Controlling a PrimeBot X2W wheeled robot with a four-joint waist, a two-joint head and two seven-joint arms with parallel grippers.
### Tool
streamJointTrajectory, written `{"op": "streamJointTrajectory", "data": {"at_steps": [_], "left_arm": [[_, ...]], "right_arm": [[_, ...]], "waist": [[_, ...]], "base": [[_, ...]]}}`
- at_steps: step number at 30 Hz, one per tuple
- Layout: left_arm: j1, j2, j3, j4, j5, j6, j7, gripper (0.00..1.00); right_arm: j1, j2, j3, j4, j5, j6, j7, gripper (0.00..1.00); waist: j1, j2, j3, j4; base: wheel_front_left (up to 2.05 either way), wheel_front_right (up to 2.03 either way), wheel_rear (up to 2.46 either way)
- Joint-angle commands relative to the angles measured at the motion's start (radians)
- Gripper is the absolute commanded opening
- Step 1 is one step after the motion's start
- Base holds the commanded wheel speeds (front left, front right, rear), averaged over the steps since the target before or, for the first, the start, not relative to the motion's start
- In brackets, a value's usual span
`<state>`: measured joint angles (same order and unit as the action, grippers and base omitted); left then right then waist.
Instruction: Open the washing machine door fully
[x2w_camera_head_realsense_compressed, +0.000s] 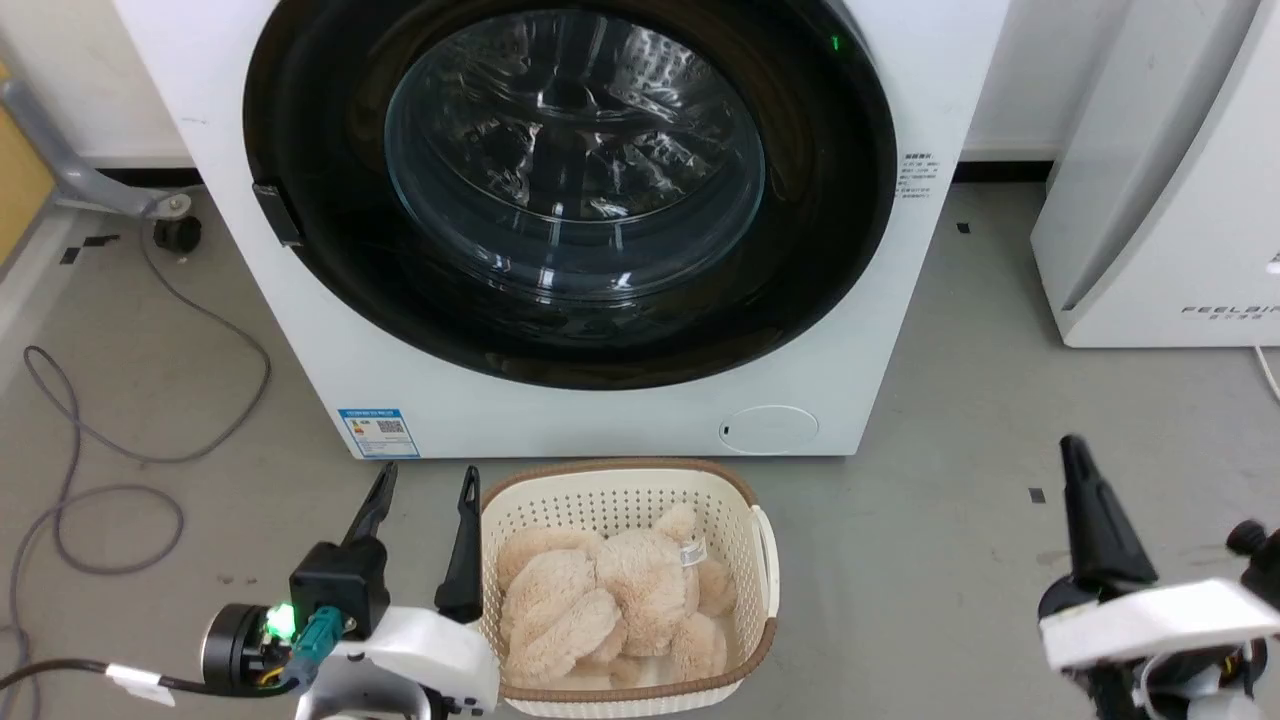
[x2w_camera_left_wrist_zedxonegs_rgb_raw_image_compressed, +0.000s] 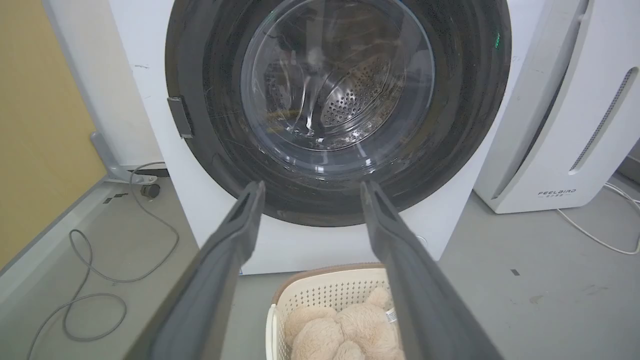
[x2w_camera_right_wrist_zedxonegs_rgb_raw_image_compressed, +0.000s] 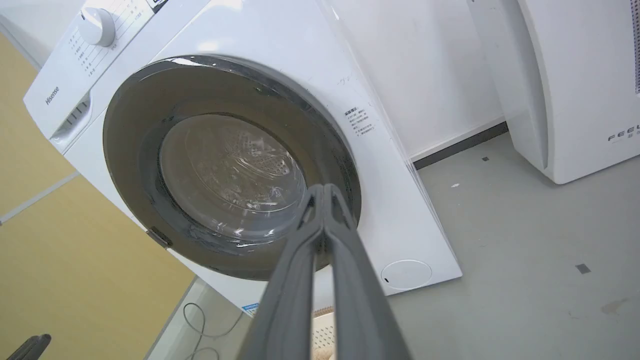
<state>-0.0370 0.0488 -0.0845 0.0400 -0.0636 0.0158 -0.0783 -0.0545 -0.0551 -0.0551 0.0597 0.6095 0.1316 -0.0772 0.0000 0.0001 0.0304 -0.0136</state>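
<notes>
Jaws spread wide on the left gripper (x2w_camera_head_realsense_compressed: 429, 472) and pressed together, empty, on the right gripper (x2w_camera_right_wrist_zedxonegs_rgb_raw_image_compressed: 324, 189); both hang short of the washing machine (x2w_camera_head_realsense_compressed: 600, 425) at 12 o'clock. The washing machine door (x2w_camera_head_realsense_compressed: 820, 250) sits flush and closed, so opening appears not yet begun. A basket (x2w_camera_head_realsense_compressed: 600, 500) stands at 6 o'clock.

Grey floor (x2w_camera_head_realsense_compressed: 950, 560) with a looping cable (x2w_camera_head_realsense_compressed: 150, 460), yellow wall panel (x2w_camera_left_wrist_zedxonegs_rgb_raw_image_compressed: 40, 125) at left.

On the head camera I see the washing machine door (x2w_camera_head_realsense_compressed: 570, 190) cut off at the twelve o'clock edge; the print panel (x2w_camera_head_realsense_compressed: 918, 177) at its three o'clock is too small to read.
</notes>
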Motion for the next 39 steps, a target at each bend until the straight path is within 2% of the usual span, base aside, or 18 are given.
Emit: {"op": "streamJointTrajectory", "data": {"at_steps": [1, 8, 19, 27, 39], "left_arm": [[-0.02, 0.001, -0.005, 0.001, -0.006, 0.006, -0.01, 1.0], [-0.044, 0.001, -0.018, -0.006, -0.012, 0.011, -0.025, 1.0], [-0.09, 0.001, -0.042, -0.019, -0.019, 0.016, -0.048, 1.0], [-0.124, 0.001, -0.057, -0.031, -0.022, 0.02, -0.062, 1.0], [-0.18, 0.001, -0.091, -0.058, -0.031, 0.035, -0.088, 1.0]], "right_arm": [[-0.033, -0.001, -0.01, 0.013, 0.047, 0.0, -0.011, 0.0], [-0.148, -0.04, -0.036, 0.084, 0.196, 0.0, -0.026, 0.0], [-0.383, -0.157, -0.002, 0.223, 0.412, 0.0, -0.017, 0.0], [-0.552, -0.231, 0.069, 0.316, 0.512, 0.0, 0.005, 0.0], [-0.878, -0.316, 0.27, 0.505, 0.636, -0.001, 0.111, 0.0]], "waist": [[0.0, -0.0001, 0.009, -0.001], [0.0, -0.0001, 0.043, -0.003], [0.0, -0.0001, 0.112, 0.001], [0.0, -0.0001, 0.166, 0.004], [0.0, -0.0001, 0.263, 0.019]], "base": [[0.0, 0.0, 0.0], [0.0, 0.0, 0.0], [0.0, 0.0, 0.0], [0.0, 0.0, 0.0], [0.0, 0.0, 0.0]]}}
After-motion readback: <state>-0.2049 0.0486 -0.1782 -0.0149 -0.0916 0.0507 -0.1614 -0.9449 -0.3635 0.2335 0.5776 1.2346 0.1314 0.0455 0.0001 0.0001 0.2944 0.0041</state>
